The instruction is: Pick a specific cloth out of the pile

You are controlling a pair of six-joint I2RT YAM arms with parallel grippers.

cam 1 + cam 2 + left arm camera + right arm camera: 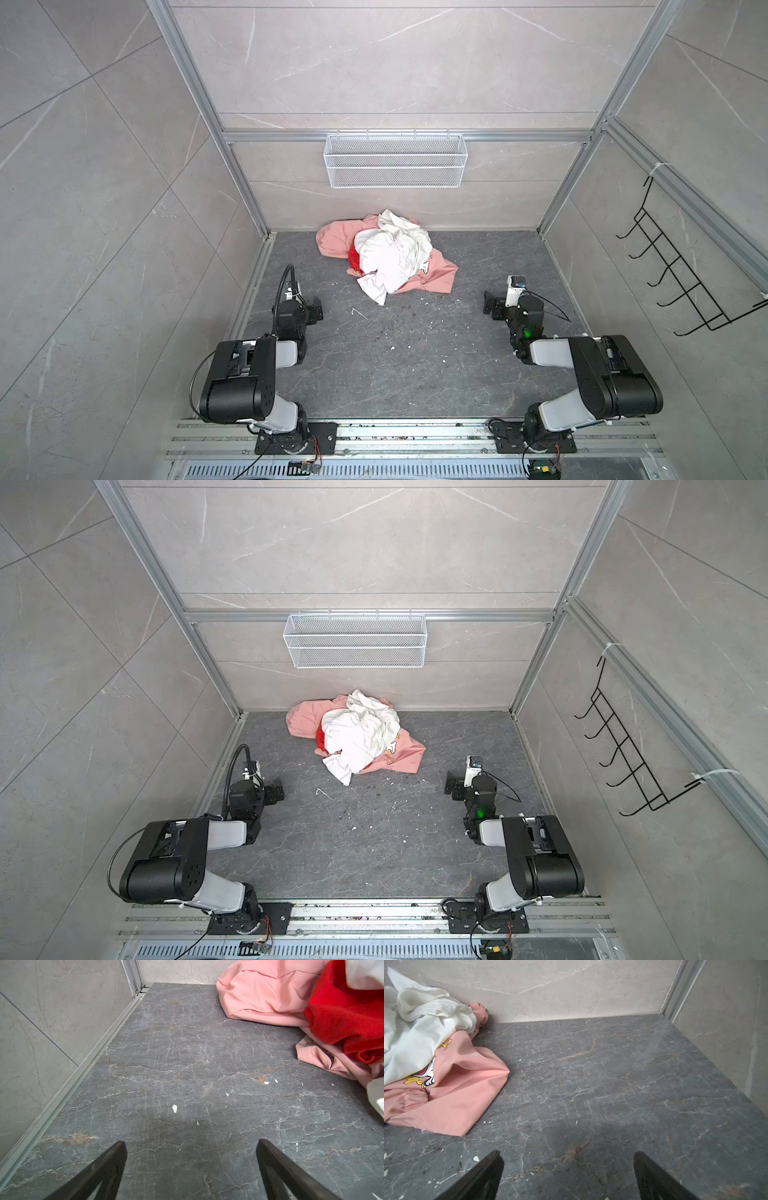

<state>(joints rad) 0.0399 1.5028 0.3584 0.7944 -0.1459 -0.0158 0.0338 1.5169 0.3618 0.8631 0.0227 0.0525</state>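
Observation:
The pile (386, 253) lies on the dark stone floor against the back wall. The cloth (353, 255), bright red, shows only as a strip on the pile's left edge, under a white garment (395, 253) and on a pale pink printed garment (332, 241). The left wrist view shows the cloth (342, 1014) bunched between pink and white folds. My left gripper (314, 309) (191, 1142) is open over bare floor, short of the pile's left side. My right gripper (492, 305) (567, 1152) is open over bare floor to the pile's right, and the pink garment (452, 1101) is near it.
A white wire basket (395, 160) hangs on the back wall above the pile. A black hook rack (681, 266) is fixed to the right wall. Aluminium frame posts (249, 195) edge the floor. Small white scraps (359, 313) lie scattered in front of the pile.

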